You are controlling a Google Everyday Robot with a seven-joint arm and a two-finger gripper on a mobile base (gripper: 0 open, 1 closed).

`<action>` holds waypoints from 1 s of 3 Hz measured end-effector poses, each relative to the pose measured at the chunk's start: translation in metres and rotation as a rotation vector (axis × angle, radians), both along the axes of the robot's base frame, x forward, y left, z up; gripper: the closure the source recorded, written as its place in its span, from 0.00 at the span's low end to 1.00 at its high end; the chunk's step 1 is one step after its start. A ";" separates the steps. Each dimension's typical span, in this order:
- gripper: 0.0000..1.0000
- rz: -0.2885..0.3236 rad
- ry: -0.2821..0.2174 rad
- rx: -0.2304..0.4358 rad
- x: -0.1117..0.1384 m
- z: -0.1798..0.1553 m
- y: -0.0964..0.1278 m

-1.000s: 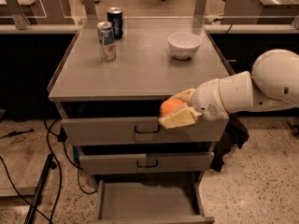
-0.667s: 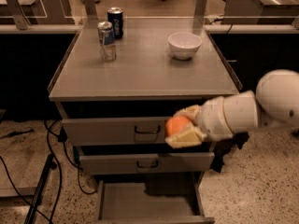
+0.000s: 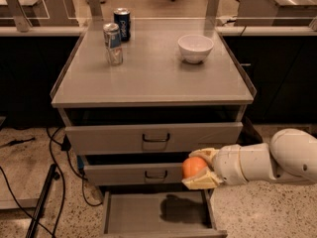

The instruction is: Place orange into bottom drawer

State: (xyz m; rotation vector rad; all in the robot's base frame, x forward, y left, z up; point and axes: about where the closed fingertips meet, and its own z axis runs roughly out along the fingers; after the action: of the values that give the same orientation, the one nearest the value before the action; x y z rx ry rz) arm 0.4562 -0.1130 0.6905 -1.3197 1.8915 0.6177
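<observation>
My gripper [image 3: 197,169] comes in from the right on a white arm and is shut on the orange [image 3: 193,166], a round bright orange fruit held between its pale fingers. It hangs in front of the middle drawer [image 3: 133,174], just above the right part of the bottom drawer [image 3: 133,213]. The bottom drawer is pulled open, a shallow grey tray with a bare floor. The shadow of the gripper falls on its floor.
The top drawer [image 3: 153,138] is pushed in below the cabinet top [image 3: 148,78]. On the top stand a white bowl [image 3: 195,47], a silver can [image 3: 113,42] and a blue can [image 3: 122,24]. Cables and a dark bar [image 3: 44,202] lie on the floor at left.
The gripper with the orange has moved down, from in front of the top drawer to in front of the middle drawer, just above the open bottom drawer.
</observation>
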 end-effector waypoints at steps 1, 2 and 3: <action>1.00 0.000 0.000 0.000 0.000 0.000 0.000; 1.00 0.023 -0.008 -0.013 -0.016 -0.055 0.000; 1.00 0.033 -0.033 -0.012 -0.020 -0.115 0.000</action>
State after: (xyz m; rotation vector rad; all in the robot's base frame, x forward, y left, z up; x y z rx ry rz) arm 0.4363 -0.1128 0.5750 -1.3627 1.8526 0.5988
